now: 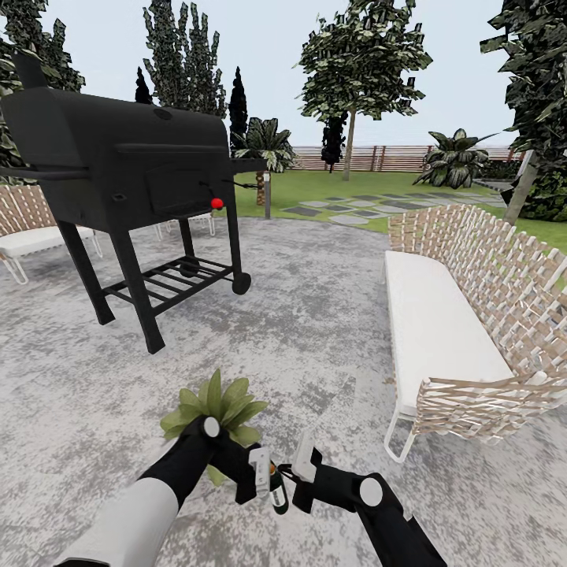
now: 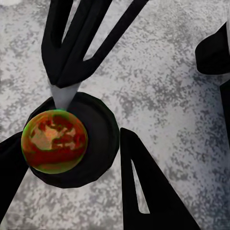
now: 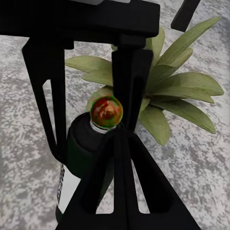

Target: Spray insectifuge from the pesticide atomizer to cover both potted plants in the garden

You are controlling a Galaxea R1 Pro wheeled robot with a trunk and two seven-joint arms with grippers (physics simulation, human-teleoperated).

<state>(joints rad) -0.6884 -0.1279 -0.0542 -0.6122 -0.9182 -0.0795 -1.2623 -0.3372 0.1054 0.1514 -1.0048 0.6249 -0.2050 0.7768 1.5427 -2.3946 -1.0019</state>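
Observation:
My left gripper [image 1: 266, 475] is shut on the pesticide atomizer [image 1: 277, 493], a small dark bottle held upright just above the grey paving. In the left wrist view its fingers [image 2: 143, 191] flank the bottle's round dark body [image 2: 98, 139], which carries a reddish cap [image 2: 53, 141]. My right gripper [image 1: 298, 471] is shut, and its joined tips [image 2: 62, 88] rest against the bottle's top [image 3: 105, 111]. One potted plant [image 1: 214, 405], a low green rosette [image 3: 179, 93], sits right behind the bottle, partly covered by my left wrist. Its pot is hidden by the leaves.
A black barbecue grill [image 1: 134, 165] stands at the left on the paving [image 1: 315, 315]. A woven bench with a white cushion [image 1: 441, 331] is on the right and another lounger [image 1: 24, 232] at the far left. Lawn with stepping stones [image 1: 354, 206], trees and a slat fence [image 1: 378, 157] lie beyond.

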